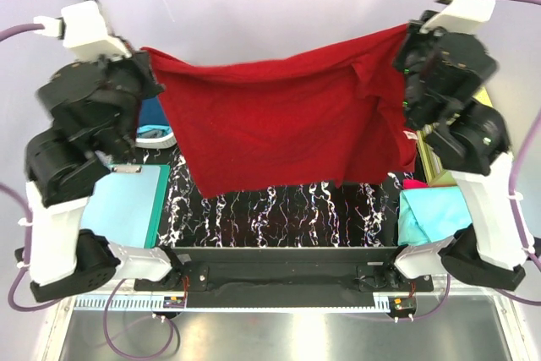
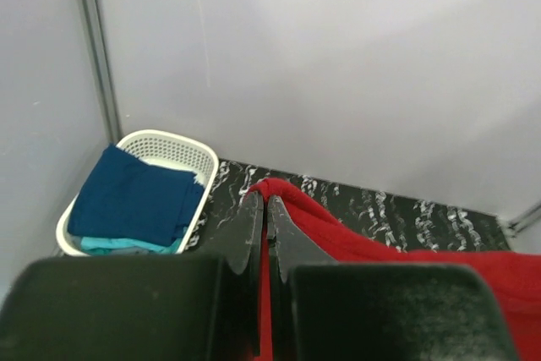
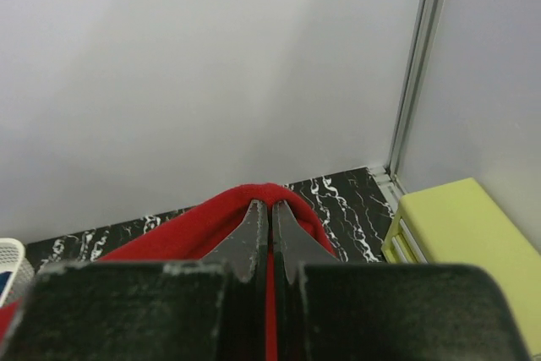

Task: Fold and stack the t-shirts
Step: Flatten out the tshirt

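- The dark red t-shirt [image 1: 279,120] hangs spread above the black marbled table [image 1: 279,209], hiding its middle; sleeves and collar are hard to make out.
- The left gripper [image 2: 264,202] is pinched tight on one top corner, the right gripper [image 3: 267,206] on the other.
- At the table's far left, a white basket [image 2: 173,145] holds a navy t-shirt [image 2: 135,196]; the teal t-shirt [image 2: 127,245] beneath shows only an edge.
- At its far right, the yellow-green box [image 3: 465,226] is cut off.

t-shirt [image 1: 279,124] between left tool [image 2: 264,199] and right tool [image 3: 271,205], above table [image 1: 279,206]
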Motion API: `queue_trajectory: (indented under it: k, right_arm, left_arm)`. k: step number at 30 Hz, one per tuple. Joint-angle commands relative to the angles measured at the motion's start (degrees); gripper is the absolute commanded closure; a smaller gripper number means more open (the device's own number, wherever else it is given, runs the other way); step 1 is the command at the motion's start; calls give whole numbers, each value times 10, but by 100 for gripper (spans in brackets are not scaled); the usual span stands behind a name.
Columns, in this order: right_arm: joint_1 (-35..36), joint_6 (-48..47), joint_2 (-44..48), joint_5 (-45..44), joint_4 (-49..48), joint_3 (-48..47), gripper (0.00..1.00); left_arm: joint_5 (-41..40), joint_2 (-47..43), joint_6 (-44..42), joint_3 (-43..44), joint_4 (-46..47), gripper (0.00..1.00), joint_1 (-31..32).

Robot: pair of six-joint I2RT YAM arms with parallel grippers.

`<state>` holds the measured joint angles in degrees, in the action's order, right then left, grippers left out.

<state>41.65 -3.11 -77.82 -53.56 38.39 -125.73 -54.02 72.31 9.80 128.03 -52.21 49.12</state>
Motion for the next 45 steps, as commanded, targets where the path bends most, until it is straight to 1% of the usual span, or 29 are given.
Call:
queue_trajectory:
  k: [1,2,3,4,5,6,7,10,11,15,17,18,20,23,26,29,34,38,40,42,44,45]
  right_arm:
    - [-17,-16,-19,-29,-60,29,100]
    - [-28,-9,-23,-17,-60,36,100]
    - [-38,10,-25,-7,-59,51,100]
    - [-69,21,-27,5,-59,58,100]
    - [-81,28,-35,26,-53,65,100]
    - [-96,55,-40,35,-49,72,100]
    - [-105,63,-44,53,-48,77,100]
    - [-125,73,-79,64,-46,72,100]
    - [-128,72,-103,65,-46,64,100]
    - [-141,79,-172,76,-39,-18,100]
    - [-154,98,-218,100,-14,-63,100]
    - [-162,107,-235,106,-8,-109,100]
    - [-170,113,-278,125,-1,-172,100]
    - [-174,105,-318,141,-9,-230,100]
    - [-173,108,-332,162,-11,-269,100]
    - [-168,97,-330,166,-20,-283,100]
    - [-167,93,-334,164,-26,-285,100]
    - [-183,119,-356,170,-9,-253,100]
    - [-191,133,-372,172,4,-238,100]
    - [-191,139,-376,165,5,-197,100]
    - [-191,152,-364,164,2,-131,100]
    - [-191,156,-341,166,-12,-101,100]
  left_arm:
    - [-3,37,-25,-8,37,100,-28]
    - [9,41,-16,-10,37,100,-42]
    - [46,51,-8,-11,28,100,-58]
    - [65,56,2,-15,25,100,-88]
    - [80,58,14,-22,26,100,-105]
    - [118,71,22,-30,21,100,-122]
    - [133,79,28,-31,18,100,-149]
    - [160,121,29,-25,17,100,-182]
    - [166,133,25,-19,18,100,-187]
    - [208,196,24,28,34,100,-218]
    - [239,223,34,47,38,100,-241]
    - [251,233,35,60,41,100,-248]
    - [278,255,43,77,49,100,-269]
    - [308,272,50,109,68,100,-279]
    - [328,274,51,132,80,100,-279]
    - [335,273,48,151,83,100,-280]
    - [364,286,57,164,85,100,-300]
    - [403,317,79,132,82,100,-331]
    - [403,338,81,120,78,100,-338]
    - [402,349,84,96,76,100,-339]
    - [400,341,93,45,78,100,-336]
    - [395,333,92,21,83,100,-331]
